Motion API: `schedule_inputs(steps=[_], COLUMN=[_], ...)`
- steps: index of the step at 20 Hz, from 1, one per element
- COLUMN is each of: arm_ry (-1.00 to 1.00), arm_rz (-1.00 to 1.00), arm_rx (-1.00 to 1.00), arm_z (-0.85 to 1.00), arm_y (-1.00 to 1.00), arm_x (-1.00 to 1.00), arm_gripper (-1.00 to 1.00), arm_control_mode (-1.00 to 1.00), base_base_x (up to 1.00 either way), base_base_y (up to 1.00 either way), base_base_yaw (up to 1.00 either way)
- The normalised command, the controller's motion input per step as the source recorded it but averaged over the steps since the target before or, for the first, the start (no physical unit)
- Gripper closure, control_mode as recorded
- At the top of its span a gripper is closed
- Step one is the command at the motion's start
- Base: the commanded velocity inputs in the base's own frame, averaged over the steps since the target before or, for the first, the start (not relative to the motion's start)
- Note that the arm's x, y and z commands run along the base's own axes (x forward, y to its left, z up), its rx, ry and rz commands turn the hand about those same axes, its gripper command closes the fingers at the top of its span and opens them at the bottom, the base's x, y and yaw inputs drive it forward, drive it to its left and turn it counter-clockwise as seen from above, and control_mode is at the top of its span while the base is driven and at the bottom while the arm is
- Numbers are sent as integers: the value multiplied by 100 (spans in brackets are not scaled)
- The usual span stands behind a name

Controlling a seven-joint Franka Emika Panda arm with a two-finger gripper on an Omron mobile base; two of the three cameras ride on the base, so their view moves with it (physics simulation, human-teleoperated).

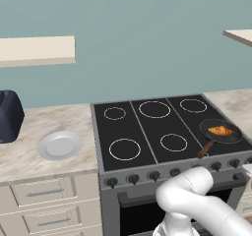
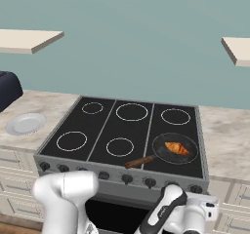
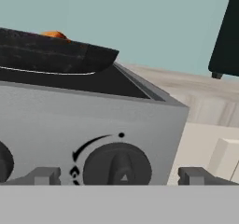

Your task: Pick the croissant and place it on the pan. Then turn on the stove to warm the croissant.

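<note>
The croissant [image 1: 220,130] [image 2: 177,148] lies in the dark pan [image 1: 232,137] [image 2: 161,155] on the front right burner of the stove [image 1: 142,132] [image 2: 102,130]. The pan's wooden handle [image 2: 140,162] points toward the front edge. In the hand view the pan's dark wall [image 3: 51,55] stands above the stove's grey front, and an orange tip of the croissant [image 3: 53,34] shows over its rim. My gripper [image 3: 119,176] is low in front of the stove, open, with one fingertip on each side of the rightmost knob [image 3: 116,164] [image 2: 195,188], apart from it.
A light-grey plate [image 1: 60,145] [image 2: 24,124] lies on the counter left of the stove, beside a dark appliance [image 1: 9,116]. More knobs [image 2: 127,178] run along the stove's front. A marbled counter [image 2: 227,140] continues to the right. Drawers [image 1: 44,193] sit under the left counter.
</note>
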Motion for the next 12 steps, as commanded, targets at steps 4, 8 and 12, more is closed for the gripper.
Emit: schedule_inputs(steps=[4, 8, 12], arm_ry=[0, 4, 11], arm_rz=[0, 0, 0], arm_rx=[0, -2, -9], arm_z=[-10, -8, -11], arm_y=[-11, 0, 0], arm_x=[23, 29, 35], arm_gripper=[-100, 100, 100], arm_control_mode=[-100, -100, -100], base_base_x=[0, 0, 0], base_base_y=[0, 0, 0], base_base_yaw=[0, 0, 0])
